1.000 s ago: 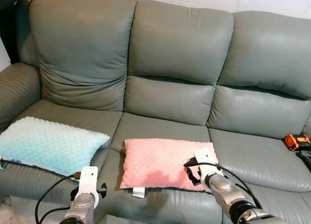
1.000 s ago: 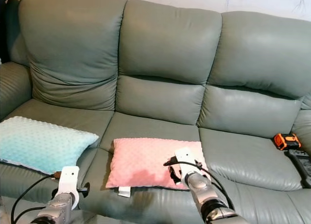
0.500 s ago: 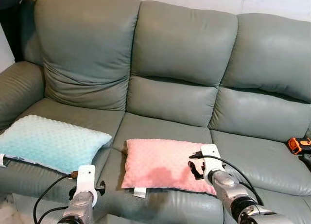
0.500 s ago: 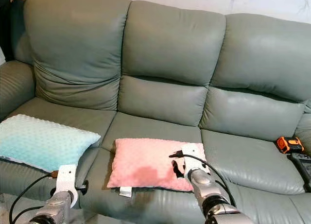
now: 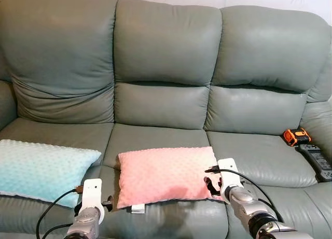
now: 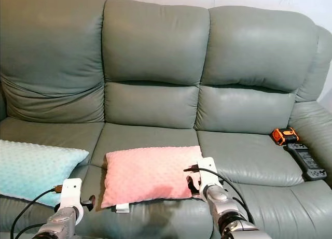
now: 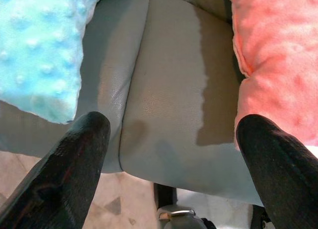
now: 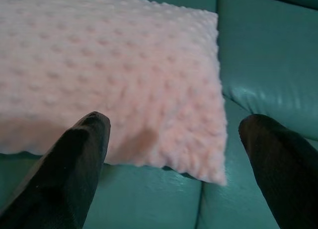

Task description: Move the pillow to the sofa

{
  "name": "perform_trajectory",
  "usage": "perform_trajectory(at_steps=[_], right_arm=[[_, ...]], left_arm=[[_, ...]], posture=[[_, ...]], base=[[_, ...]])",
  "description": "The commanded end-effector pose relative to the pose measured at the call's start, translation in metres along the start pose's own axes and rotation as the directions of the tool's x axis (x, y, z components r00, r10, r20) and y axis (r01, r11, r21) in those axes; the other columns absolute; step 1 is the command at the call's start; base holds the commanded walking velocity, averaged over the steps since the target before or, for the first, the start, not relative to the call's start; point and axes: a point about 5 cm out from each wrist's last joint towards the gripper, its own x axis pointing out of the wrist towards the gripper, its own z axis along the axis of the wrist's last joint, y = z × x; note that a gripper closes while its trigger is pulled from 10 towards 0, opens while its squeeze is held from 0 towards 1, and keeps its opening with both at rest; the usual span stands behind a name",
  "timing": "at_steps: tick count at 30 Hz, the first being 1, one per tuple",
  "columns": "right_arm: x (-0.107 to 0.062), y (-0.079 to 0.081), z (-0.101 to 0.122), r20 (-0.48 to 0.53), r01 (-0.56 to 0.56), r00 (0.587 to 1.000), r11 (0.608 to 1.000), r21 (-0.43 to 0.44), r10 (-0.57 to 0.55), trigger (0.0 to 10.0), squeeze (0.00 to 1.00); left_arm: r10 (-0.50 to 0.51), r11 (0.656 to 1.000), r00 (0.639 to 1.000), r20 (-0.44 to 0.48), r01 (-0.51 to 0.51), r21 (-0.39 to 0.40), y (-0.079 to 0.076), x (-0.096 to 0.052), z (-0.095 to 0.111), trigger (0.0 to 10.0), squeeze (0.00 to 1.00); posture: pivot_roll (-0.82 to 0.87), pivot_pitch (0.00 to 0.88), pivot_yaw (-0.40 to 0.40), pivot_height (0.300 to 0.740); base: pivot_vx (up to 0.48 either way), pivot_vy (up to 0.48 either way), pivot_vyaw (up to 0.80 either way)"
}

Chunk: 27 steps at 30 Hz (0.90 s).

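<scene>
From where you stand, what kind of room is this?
Probably a home living room: a three-seat green sofa, a pink pillow and a blue pillow lying on its seats.

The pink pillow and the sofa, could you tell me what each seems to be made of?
Pink pillow: soft plush fabric, probably minky fleece, matte, with rows of raised dots. Sofa: grey-green leather or faux leather, smooth with a slight sheen, fine grain and creases.

Even, soft indoor light is cast; mild sheen is seen on the sofa (image 5: 259, 161); close black fingers (image 7: 64, 174) are blurred.
</scene>
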Motion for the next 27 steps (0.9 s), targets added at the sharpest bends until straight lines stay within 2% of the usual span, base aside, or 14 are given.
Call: perform_trajectory(at_steps=[1,10,27], right_arm=[[0.0,0.001,0.0,-0.004,-0.004,1.0,1.0,0.024,0.004,10.0,0.0],[0.0,0.004,-0.004,-0.014,-0.013,1.0,0.998,0.06,0.014,10.0,0.0],[0.0,0.008,-0.005,-0.013,-0.022,1.0,0.995,0.092,0.023,10.0,0.0]], left_arm=[[0.0,1.0,1.0,-0.016,0.0,0.003,0.0,0.0,-0.003,10.0,0.0],[0.002,1.0,1.0,-0.016,-0.002,0.006,0.003,0.0,-0.003,10.0,0.0],[0.02,1.0,0.999,-0.028,-0.02,0.02,0.023,-0.002,-0.01,10.0,0.0]], posture=[[0.0,0.0,-0.064,0.74],[0.0,0.0,-0.05,0.74],[-0.01,0.0,-0.031,0.74]], base=[[0.0,0.0,0.0],[0.0,0.0,0.0],[0.0,0.0,0.0]])
